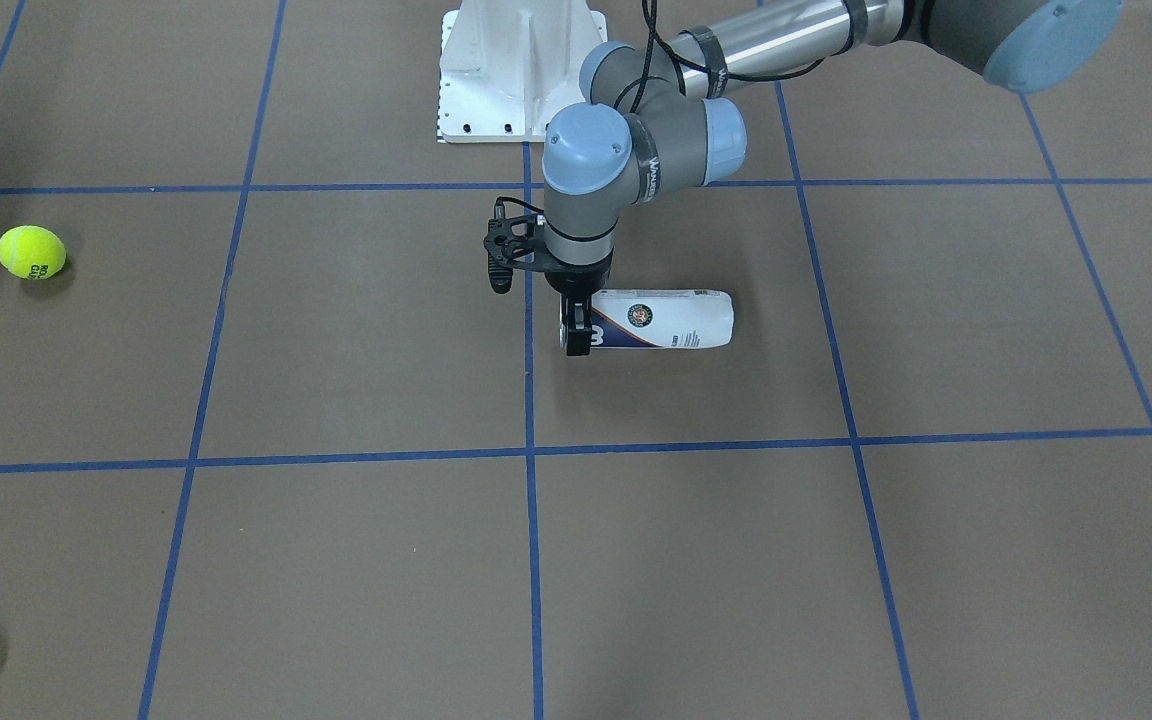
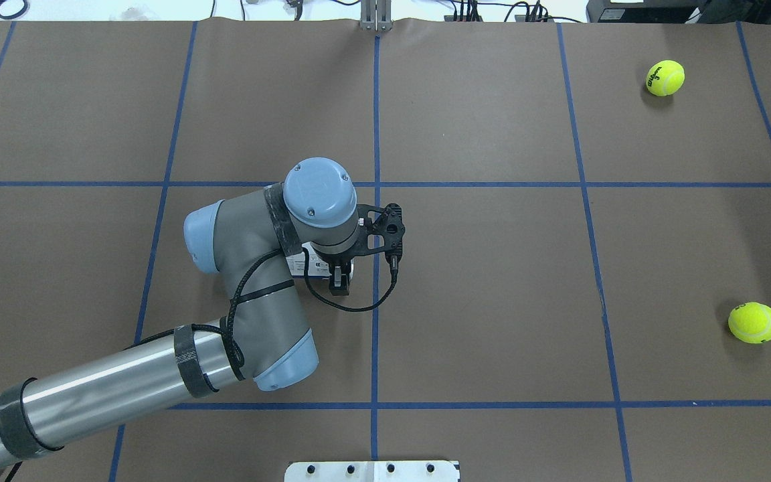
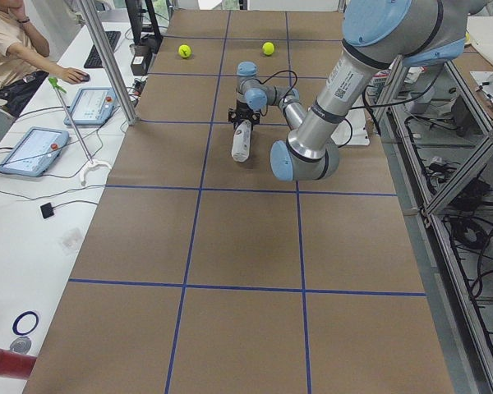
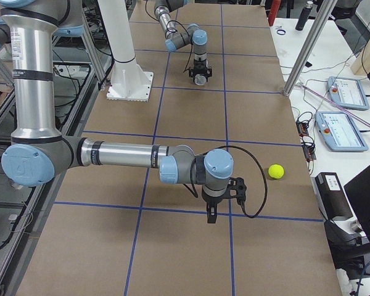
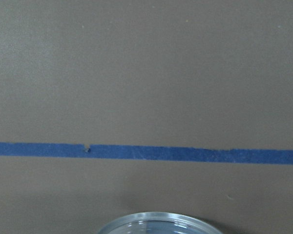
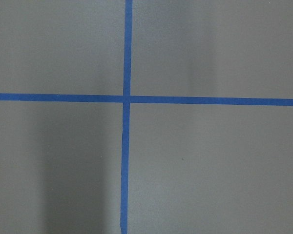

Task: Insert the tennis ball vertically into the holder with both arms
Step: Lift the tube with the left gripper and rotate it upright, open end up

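In the front-facing view the clear plastic cylindrical holder [image 1: 671, 320] with a white and navy label lies on its side on the brown paper-covered table [image 1: 356, 340], not far from the white metal pedestal [image 1: 521, 70]. The black two-finger left gripper [image 1: 576, 328] stands over one end with a finger on each side, not yet clamped on it. To do this step well, the grip should probably be firm and the holder be turned upright slowly, mouth up, so that it does not slip. Two yellow-green tennis balls [image 1: 31, 252] lie well apart, on the robot's right. In the overhead view the wrist hides most of the holder [image 2: 304, 265], and nothing shows between it and the balls [image 2: 753, 323], so there is room for swinging. In the right side view the right gripper [image 4: 211, 216] hangs low over the table near one ball [image 4: 275, 171]; whether it is open cannot be told. The left wrist view shows only the holder's clear rim [image 5: 158, 220] beside a blue tape line [image 5: 146, 152].
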You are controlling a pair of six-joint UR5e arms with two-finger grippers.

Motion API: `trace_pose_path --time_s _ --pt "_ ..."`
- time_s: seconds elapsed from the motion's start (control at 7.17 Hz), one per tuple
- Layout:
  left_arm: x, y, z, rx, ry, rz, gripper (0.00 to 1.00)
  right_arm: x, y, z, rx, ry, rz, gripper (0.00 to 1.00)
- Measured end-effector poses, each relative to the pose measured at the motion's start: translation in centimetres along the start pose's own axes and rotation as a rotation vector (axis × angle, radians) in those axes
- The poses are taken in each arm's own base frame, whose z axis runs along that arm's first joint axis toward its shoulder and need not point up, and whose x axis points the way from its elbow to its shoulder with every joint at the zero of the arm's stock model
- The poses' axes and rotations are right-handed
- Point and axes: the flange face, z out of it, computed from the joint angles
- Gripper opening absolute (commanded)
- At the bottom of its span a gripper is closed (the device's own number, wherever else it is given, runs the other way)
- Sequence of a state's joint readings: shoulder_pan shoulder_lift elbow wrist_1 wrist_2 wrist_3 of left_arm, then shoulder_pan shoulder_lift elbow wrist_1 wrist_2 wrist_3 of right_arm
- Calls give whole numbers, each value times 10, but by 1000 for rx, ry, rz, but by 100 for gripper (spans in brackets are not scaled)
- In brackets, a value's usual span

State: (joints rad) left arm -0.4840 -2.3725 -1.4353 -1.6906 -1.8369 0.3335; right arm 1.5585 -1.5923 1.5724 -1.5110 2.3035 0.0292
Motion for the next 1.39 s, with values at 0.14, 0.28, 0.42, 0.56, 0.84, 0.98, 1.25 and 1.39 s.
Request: trace_pose_path --time_s 0.14,0.28,0.42,0.56,0.84,0.98,1.25,1.39 --pt "-1 -1 -3 6 -3 -1 73 0 0 0 0 0 0 100" --pt "-2 -4 -12 21 -11 -14 73 0 0 0 0 0 0 100" --pt "-6 -8 -31 60 -30 -38 73 0 0 0 1 -1 -1 100" --pt "-13 -11 -60 114 -57 -60 73 0 0 0 1 -1 -1 100" --pt "-29 -21 -126 281 -119 -124 73 0 0 0 2 -1 -2 100" --pt "-32 -27 -153 417 -141 -170 73 0 0 0 2 -1 -2 100" --pt "-27 -34 -192 702 -151 -259 73 -1 -1 -1 4 -1 -3 100" --pt "-26 -31 -202 840 -168 -287 74 -1 -1 -1 5 -2 -3 100"
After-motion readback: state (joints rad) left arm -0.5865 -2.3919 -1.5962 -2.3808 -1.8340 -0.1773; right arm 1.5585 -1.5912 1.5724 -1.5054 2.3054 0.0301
